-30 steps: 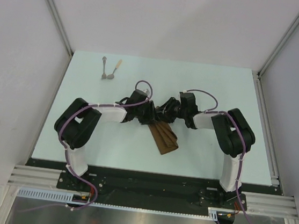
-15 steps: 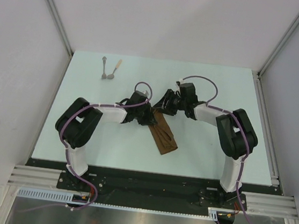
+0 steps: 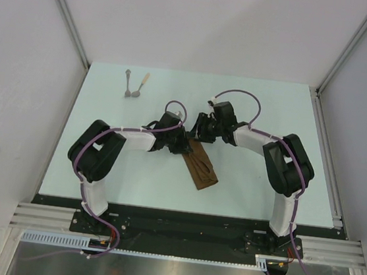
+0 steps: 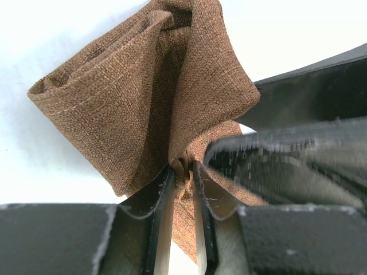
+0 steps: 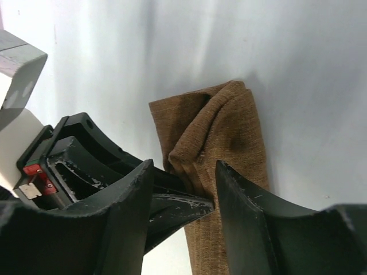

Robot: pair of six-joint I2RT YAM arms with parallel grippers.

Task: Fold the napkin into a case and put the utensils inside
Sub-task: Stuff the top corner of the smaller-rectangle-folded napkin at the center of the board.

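Observation:
The brown napkin (image 3: 202, 167) lies folded into a narrow strip in the middle of the white table (image 3: 273, 108), running diagonally toward the near right. My left gripper (image 3: 184, 145) is shut on its far end; in the left wrist view the gripper (image 4: 183, 171) pinches a bunched fold of the napkin (image 4: 137, 91), which flares open above the jaws. My right gripper (image 3: 199, 130) hovers over that end, open. In the right wrist view the right gripper (image 5: 183, 169) straddles the napkin (image 5: 229, 132) end without gripping it. Two utensils (image 3: 134, 85) lie side by side at the far left.
Grey walls and metal rails enclose the table on three sides. Both arm bases sit on the black strip at the near edge. The two grippers crowd close together over the napkin's far end.
My left gripper has closed on the napkin's far end. My right gripper has opened a little and still straddles the napkin's far end.

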